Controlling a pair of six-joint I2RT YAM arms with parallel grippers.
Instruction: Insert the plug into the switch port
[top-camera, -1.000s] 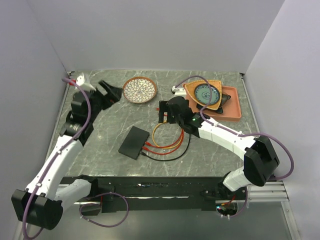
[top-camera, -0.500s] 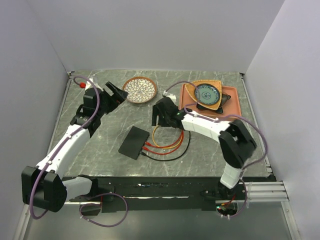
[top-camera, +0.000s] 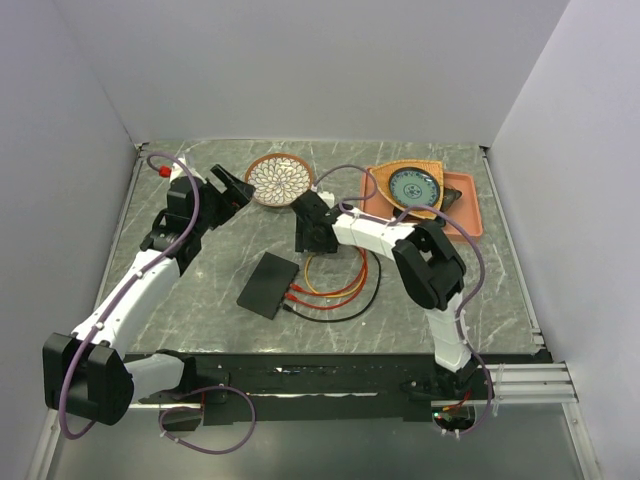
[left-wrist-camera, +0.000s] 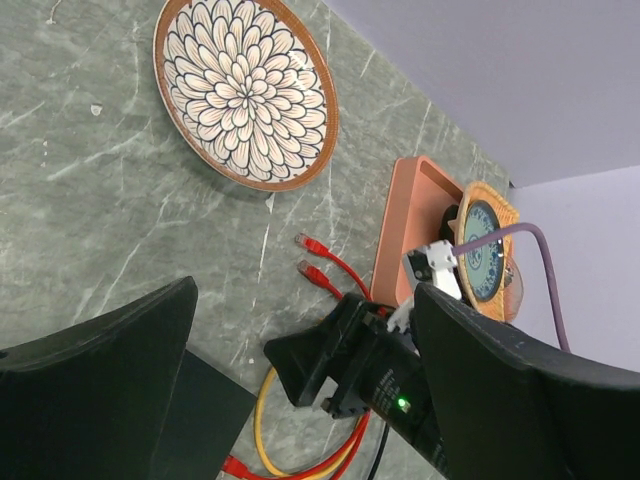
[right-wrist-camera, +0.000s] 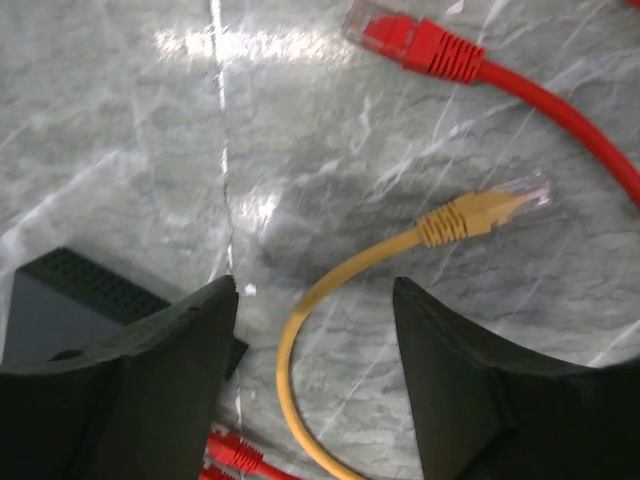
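The switch (top-camera: 267, 285) is a flat black box lying left of centre; its corner shows in the right wrist view (right-wrist-camera: 70, 290). Red plugs (right-wrist-camera: 235, 455) sit at its edge. Red, yellow and black cables (top-camera: 335, 288) loop beside it. My right gripper (top-camera: 303, 232) is open and empty, low over the yellow cable; the free yellow plug (right-wrist-camera: 480, 213) and a free red plug (right-wrist-camera: 410, 40) lie just ahead of it (right-wrist-camera: 312, 300). My left gripper (top-camera: 230, 190) is open and empty, hovering near the patterned plate (left-wrist-camera: 245, 90), and points towards the right gripper.
An orange tray (top-camera: 468, 215) at the back right holds a blue-patterned dish (top-camera: 413, 187) on an orange holder. The brown-rimmed plate (top-camera: 279, 179) lies at the back centre. Two loose red plugs (left-wrist-camera: 318, 262) lie between plate and tray. White walls enclose the table.
My right gripper has swung left and down, from above the cable loop to over the free plug ends. My left gripper turned towards the plate, then held still.
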